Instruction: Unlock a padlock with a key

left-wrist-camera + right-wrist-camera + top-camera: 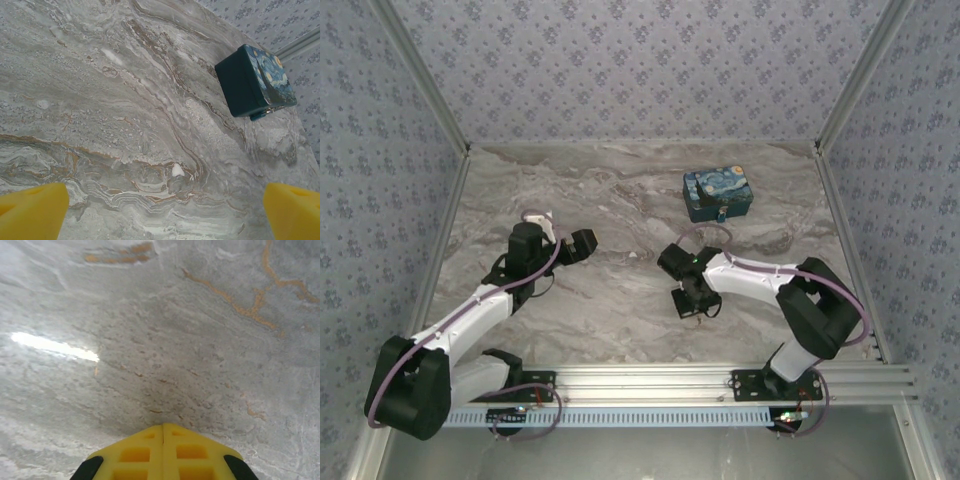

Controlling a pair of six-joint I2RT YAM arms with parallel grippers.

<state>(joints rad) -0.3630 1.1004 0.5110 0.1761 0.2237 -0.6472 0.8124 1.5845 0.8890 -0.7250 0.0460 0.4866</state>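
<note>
While the lid of the starry-night box point(717, 194) lies closed, we cannot see what it holds. At the box's front edge we make out the padlock point(722, 213), a tiny blue piece with a silvery glint, touching the box wall; the left wrist camera shows it point(262, 115) at the box's point(245, 82) lower corner, too small for us to tell how the shackle stands.

We find the box on a grey marble-patterned table point(620, 200) with brownish veins, closed in on three sides by walls of blue-grey patterned paper point(640, 60), with aluminium rails point(720, 378) along the edge nearest the arm bases.

We count one box, one padlock, two arms and two grippers. The left gripper point(582, 243) is well apart from the box, to its left and nearer the bases; its yellow fingers point(32, 210) stand wide apart with bare table between them. The right gripper point(694, 303) is closer to the box, on its near side, pointing down at the table; its yellow fingers point(135, 452) are pressed together, and we see nothing between them.
</note>
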